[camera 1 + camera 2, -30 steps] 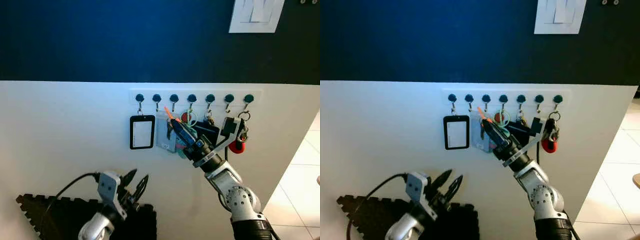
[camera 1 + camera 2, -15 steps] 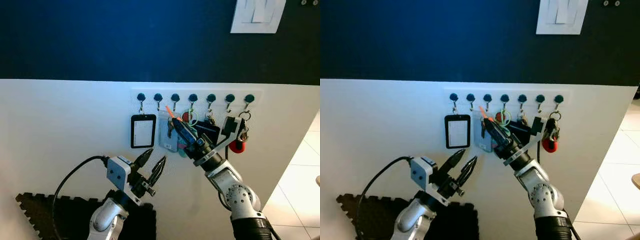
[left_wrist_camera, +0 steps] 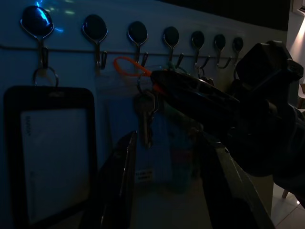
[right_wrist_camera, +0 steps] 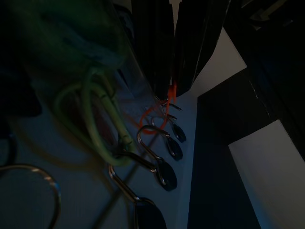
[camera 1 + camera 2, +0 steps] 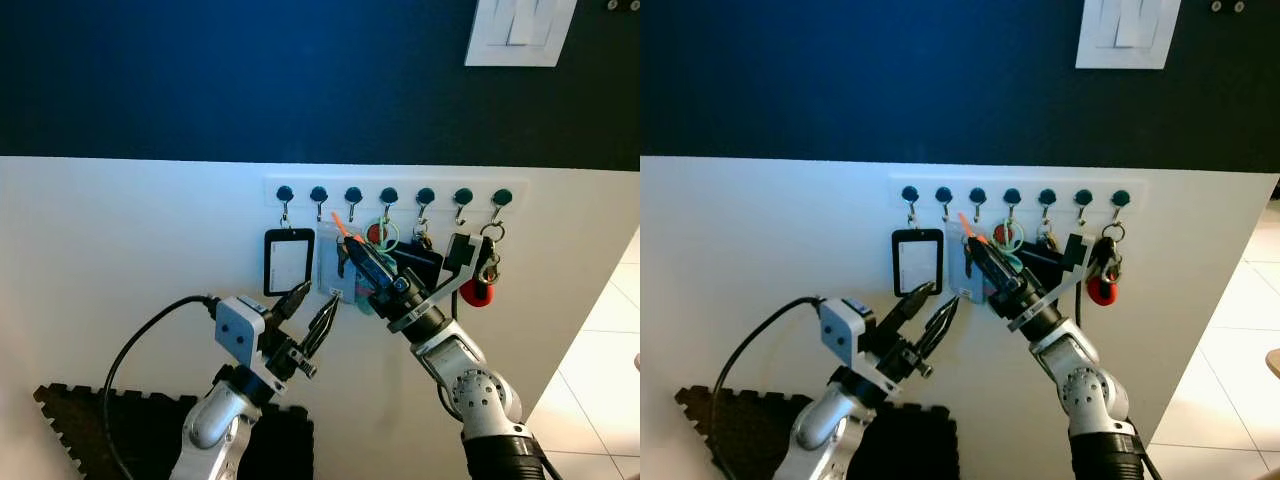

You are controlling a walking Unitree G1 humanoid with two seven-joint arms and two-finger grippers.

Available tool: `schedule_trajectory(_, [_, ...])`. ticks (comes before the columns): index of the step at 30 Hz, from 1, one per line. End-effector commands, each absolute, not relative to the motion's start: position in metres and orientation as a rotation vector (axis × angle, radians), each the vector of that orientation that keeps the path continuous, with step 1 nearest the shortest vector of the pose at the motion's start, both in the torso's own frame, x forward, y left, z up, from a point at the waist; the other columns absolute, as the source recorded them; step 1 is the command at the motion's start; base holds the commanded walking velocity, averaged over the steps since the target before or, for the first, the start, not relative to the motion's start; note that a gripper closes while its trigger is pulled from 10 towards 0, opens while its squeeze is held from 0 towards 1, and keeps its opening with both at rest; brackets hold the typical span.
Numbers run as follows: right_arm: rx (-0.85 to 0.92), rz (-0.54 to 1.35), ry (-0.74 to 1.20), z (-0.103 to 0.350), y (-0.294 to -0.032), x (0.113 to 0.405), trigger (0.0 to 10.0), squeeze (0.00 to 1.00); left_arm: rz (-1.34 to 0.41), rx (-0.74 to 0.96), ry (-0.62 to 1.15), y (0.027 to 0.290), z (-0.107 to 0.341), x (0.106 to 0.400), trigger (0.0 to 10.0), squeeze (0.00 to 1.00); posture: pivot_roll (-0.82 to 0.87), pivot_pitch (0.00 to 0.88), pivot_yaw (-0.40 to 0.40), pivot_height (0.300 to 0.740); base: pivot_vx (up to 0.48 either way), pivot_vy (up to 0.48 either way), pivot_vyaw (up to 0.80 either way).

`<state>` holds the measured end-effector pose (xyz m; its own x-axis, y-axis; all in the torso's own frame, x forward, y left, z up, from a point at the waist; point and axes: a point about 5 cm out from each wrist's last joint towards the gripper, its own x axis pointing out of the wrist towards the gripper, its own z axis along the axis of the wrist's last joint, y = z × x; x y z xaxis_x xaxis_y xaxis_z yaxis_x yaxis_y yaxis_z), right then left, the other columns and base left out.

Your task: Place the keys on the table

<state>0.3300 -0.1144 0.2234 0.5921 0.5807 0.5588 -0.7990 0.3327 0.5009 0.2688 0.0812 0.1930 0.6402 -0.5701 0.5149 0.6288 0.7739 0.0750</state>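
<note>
A bunch of keys [image 5: 341, 262] on an orange loop [image 5: 340, 222] hangs from my right gripper by a white hook rail [image 5: 392, 194] on the wall. My right gripper [image 5: 352, 246] reaches up from the lower right and is shut on the orange loop [image 4: 152, 112] just below the hooks. Its fingers [image 4: 162, 43] press together with the orange strand between them. My left gripper [image 5: 316, 299] is open, just below the badge holder and the clear pouch. From the left wrist the key [image 3: 145, 119] hangs ahead between the spread fingers [image 3: 119, 181].
A black badge holder [image 5: 287, 262] hangs at the first hook, a clear pouch [image 5: 328, 275] at the second. Green rings [image 5: 385, 236], dark fobs and a red fob [image 5: 476, 292] hang further right. A black foam mat [image 5: 120, 430] lies below left, tiled floor [image 5: 600, 380] right.
My left gripper has risen from low near the mat up to the wall, just under the badge holder and pouch. The right gripper has stayed on the orange loop.
</note>
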Motion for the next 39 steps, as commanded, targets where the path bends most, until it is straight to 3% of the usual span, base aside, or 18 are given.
schedule_trajectory(1, [0.831, 0.919, -0.297, 0.223, -0.114, 0.331, 10.0, 0.0, -0.709, -0.125, -0.545, 0.077, 0.196, 0.268, 10.0, 0.0, 0.01, 0.034, -0.014, 0.74, 0.0, 0.0, 0.0])
schedule_trajectory(24, [0.864, 0.831, -0.263, 0.212, -0.12, 0.338, 10.0, 0.0, -0.758, -0.104, -0.538, 0.068, 0.202, 0.264, 10.0, 0.0, 0.01, 0.037, -0.014, 0.74, 0.0, 0.0, 0.0])
schedule_trajectory(39, [0.89, 0.892, -0.291, 0.221, -0.115, 0.333, 10.0, 0.0, -0.753, -0.092, -0.539, 0.068, 0.203, 0.265, 10.0, 0.0, 0.02, 0.037, -0.014, 0.74, 0.0, 0.0, 0.0])
